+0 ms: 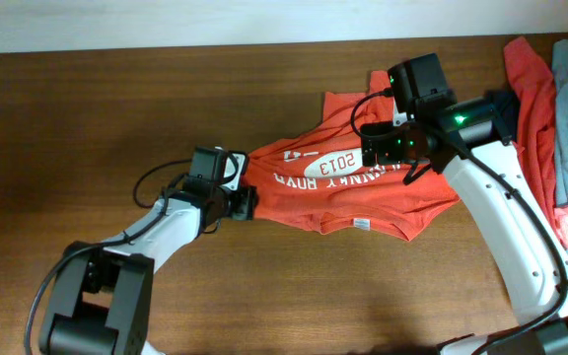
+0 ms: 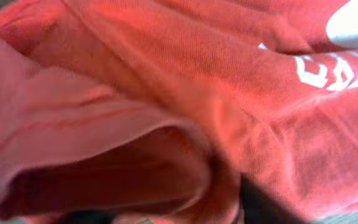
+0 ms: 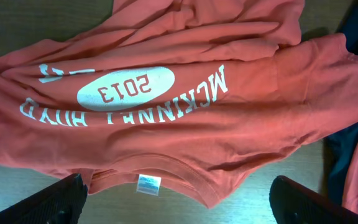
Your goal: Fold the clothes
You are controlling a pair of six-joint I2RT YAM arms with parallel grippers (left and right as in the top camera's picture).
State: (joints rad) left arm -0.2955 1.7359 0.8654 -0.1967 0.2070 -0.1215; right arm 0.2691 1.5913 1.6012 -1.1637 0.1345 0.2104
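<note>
Left gripper (image 1: pixel 243 202) is closing on the shirt (image 1: pixel 353 187) at its left edge. Right gripper (image 1: pixel 388 150) hangs over the shirt's right half, fingers (image 3: pixel 48 202) spread wide. Other clothes (image 1: pixel 560 118) are piled just right of the shirt.

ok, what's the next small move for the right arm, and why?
Probably keep the right gripper still above the T-shirt. It hangs open above the cloth, while the left gripper is still closing on a bunched edge, so a second grip can wait.
</note>
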